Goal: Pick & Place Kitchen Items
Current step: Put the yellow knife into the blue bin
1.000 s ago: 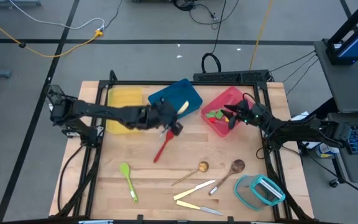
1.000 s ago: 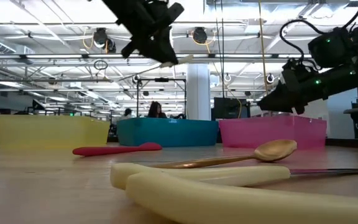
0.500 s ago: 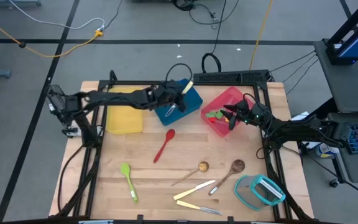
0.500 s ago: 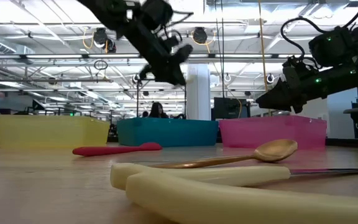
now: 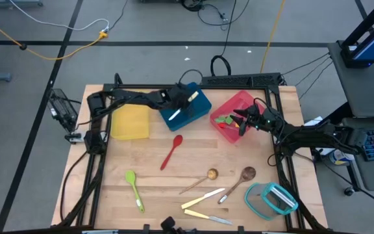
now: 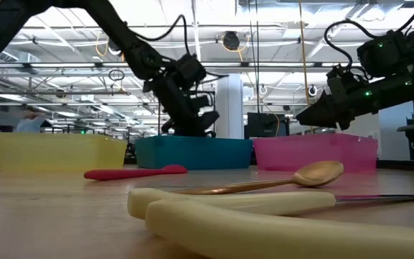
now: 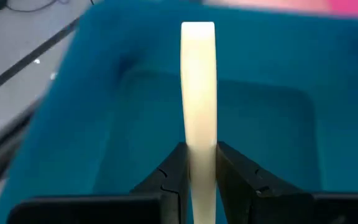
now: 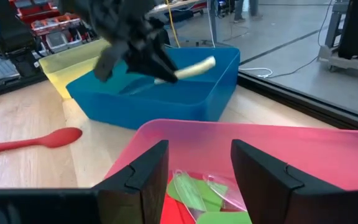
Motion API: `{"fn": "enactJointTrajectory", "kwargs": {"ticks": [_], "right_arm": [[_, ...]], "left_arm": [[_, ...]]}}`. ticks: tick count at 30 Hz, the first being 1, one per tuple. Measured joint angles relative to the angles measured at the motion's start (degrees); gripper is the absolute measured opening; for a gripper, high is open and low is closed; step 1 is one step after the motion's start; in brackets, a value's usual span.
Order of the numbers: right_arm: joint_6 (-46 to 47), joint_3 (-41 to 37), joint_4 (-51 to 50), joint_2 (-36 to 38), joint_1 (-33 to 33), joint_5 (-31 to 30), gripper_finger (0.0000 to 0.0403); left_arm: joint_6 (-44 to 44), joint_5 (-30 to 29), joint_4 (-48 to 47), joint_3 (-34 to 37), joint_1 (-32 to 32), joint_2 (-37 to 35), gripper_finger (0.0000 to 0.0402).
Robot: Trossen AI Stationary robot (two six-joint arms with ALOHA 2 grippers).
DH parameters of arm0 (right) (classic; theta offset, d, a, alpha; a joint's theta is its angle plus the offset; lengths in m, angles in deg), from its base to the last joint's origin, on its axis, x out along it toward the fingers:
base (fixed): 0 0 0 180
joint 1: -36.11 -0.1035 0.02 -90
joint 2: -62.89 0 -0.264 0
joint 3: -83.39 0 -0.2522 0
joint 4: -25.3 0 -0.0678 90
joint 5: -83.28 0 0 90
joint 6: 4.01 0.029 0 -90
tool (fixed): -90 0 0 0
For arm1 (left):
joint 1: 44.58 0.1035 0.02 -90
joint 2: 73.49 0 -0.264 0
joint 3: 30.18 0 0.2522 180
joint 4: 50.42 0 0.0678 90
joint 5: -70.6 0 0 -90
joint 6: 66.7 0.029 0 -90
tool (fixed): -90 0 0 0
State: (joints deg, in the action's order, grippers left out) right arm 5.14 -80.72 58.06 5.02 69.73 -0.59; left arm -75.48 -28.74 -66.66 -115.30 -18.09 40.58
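My left gripper (image 5: 182, 101) hangs over the blue tray (image 5: 199, 112), shut on a cream plastic knife (image 7: 198, 87). The knife's ends stick out past the fingers. In the right wrist view that gripper (image 8: 148, 62) and knife (image 8: 194, 67) sit just above the tray's inside. My right gripper (image 8: 194, 180) stands open over the pink tray (image 5: 237, 104), which holds green and red pieces (image 8: 194, 193). A red spoon (image 5: 171, 151) lies flat on the table. My left gripper pinches the cream knife between its two fingers (image 7: 173, 171), on the knife's flat sides near its middle (image 7: 199, 163). The fingers slant down from the table's left, and the knife lies crosswise to them. It is lifted clear above the blue tray's floor.
A yellow tray (image 5: 130, 122) stands left of the blue one. Toward the near edge lie a green spoon (image 5: 134, 188), two wooden spoons (image 5: 200, 182) (image 5: 239, 181), two cream knives (image 5: 203, 198) (image 5: 206, 216) and a teal-rimmed clear container (image 5: 270, 198).
My left gripper has swung from above the red spoon toward the table's far edge and sunk down over the blue tray. It stays shut on the cream knife, which went with it.
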Motion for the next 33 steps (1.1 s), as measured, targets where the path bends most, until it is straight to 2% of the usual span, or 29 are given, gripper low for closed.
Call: {"fn": "enactJointTrajectory", "kwargs": {"ticks": [10,19,23,30,33], "right_arm": [[-0.8,0.0,0.0,0.0,0.0,0.0,0.0167],[-0.9,0.0,0.0,0.0,0.0,0.1,0.0167],[-0.9,0.0,0.0,0.0,0.0,0.1,0.0167],[-0.9,0.0,-0.2,0.0,0.0,0.1,0.0167],[-0.8,0.0,-0.4,0.0,0.0,0.1,0.0167]], "left_arm": [[1.2,-0.1,-1.1,0.0,-0.1,1.7,0.0072],[0.6,-0.2,-1.0,0.0,-1.0,1.6,0.0138],[-0.7,-0.1,-1.2,0.0,-1.7,1.5,0.0155],[-4.4,0.4,-3.2,0.0,-5.1,-4.7,0.0158],[-4.9,2.9,-3.3,0.0,-7.8,-8.5,0.0159]]}}
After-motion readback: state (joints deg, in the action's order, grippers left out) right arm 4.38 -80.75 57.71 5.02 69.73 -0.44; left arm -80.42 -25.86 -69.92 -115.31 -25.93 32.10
